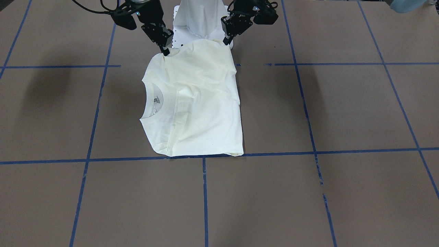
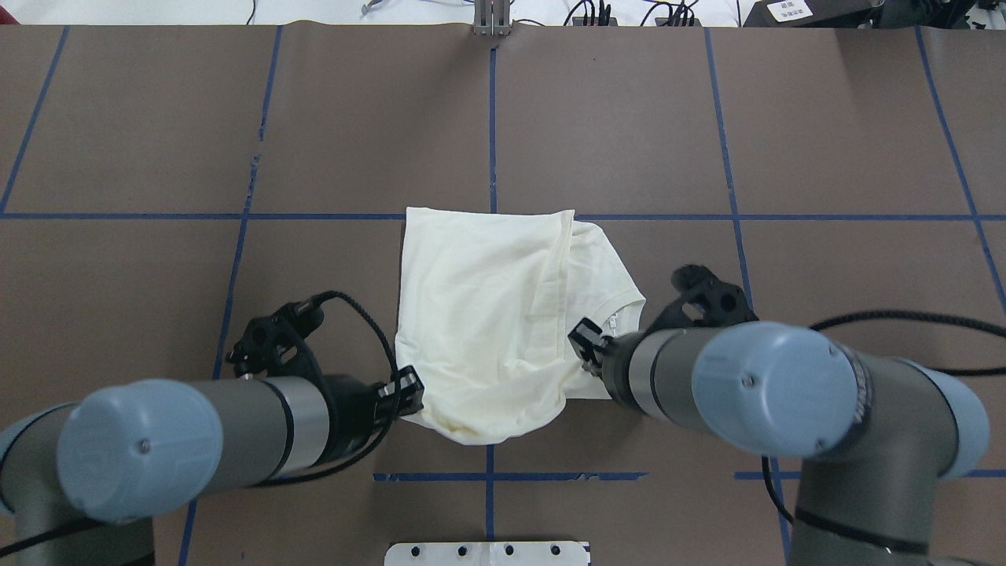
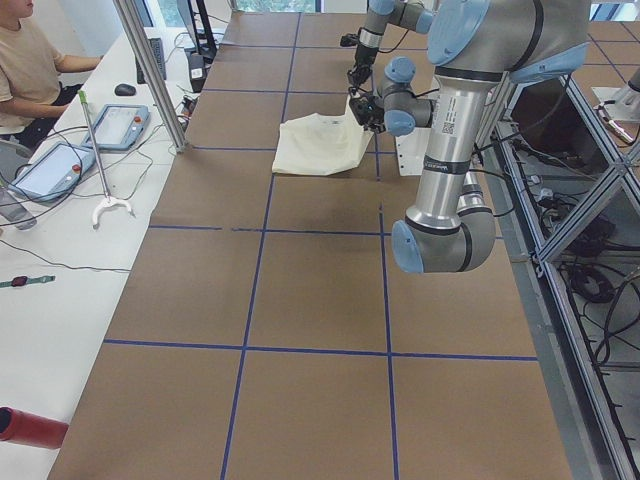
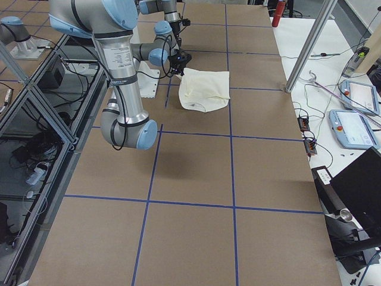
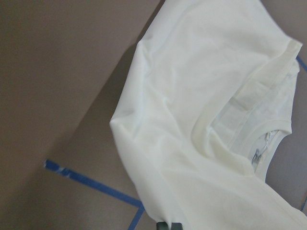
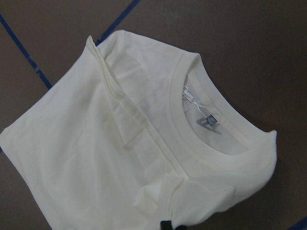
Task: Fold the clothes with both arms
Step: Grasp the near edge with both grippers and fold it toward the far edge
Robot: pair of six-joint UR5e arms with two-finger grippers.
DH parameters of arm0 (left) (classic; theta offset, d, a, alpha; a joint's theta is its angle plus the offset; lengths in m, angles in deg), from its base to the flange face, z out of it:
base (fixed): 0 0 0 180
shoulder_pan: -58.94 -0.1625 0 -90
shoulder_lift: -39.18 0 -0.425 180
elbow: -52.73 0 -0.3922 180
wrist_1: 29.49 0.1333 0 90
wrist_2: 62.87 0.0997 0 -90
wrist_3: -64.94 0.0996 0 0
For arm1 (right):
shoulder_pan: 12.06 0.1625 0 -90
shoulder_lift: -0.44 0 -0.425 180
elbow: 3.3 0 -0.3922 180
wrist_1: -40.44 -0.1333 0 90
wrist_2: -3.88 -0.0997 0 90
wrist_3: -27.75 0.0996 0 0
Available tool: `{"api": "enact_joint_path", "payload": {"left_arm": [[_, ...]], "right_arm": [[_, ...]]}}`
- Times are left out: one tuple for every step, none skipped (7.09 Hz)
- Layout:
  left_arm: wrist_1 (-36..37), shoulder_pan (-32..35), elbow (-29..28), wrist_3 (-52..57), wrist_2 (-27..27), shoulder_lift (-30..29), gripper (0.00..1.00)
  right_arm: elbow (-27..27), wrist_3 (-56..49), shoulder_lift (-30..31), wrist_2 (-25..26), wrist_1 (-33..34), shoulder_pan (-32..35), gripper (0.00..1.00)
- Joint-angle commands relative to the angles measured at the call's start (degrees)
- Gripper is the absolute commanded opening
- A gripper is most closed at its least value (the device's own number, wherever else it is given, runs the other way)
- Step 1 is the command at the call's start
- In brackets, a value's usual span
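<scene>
The cream shirt (image 1: pixel 202 103) lies folded on the brown table. Its ribbed neck (image 1: pixel 148 103) with a grey label points to the robot's right. My left gripper (image 1: pixel 226 42) is shut on the shirt's near edge at the robot's left corner and holds it well raised; it also shows in the overhead view (image 2: pixel 410 393). My right gripper (image 1: pixel 166 52) is shut on the near edge by the shoulder, seen overhead too (image 2: pixel 585 347). The wrist views show the cloth (image 5: pixel 201 120) (image 6: pixel 120 143) bunching toward the fingertips.
The white pedestal base (image 1: pixel 195 20) stands right behind the shirt's near edge. Blue tape lines (image 1: pixel 204 199) grid the table. A seated operator (image 3: pixel 25 70), tablets and a metal post (image 3: pixel 150 75) line the far side table. A red cylinder (image 3: pixel 30 428) lies there too.
</scene>
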Motion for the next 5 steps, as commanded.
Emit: {"api": "enact_joint_path", "payload": {"left_arm": [[-0.15,8.59,-5.05,7.94,-2.26,-3.08,0.0],[-0.68,11.58,-8.55,10.66,-2.89,-5.08,0.0],[-2.08,13.09,-13.02,12.6,-2.89,-6.93,0.0],[-5.22,14.58,-16.38,12.88,-2.89,-7.04,0.0],[-8.21,15.21,-19.46,13.15,-2.89,-7.3,0.0]], "right_arm": [[-11.19,-6.34,-7.98,-5.93,-0.09,9.75,0.0],[-15.24,-7.41,-10.54,-9.0,-0.26,12.31,0.0],[-19.81,-7.24,-11.96,-9.21,-4.44,13.55,0.0],[-24.2,-7.24,-12.15,-9.3,-9.62,14.35,0.0],[-27.38,-7.33,-13.45,-9.3,-10.89,15.14,0.0]]}}
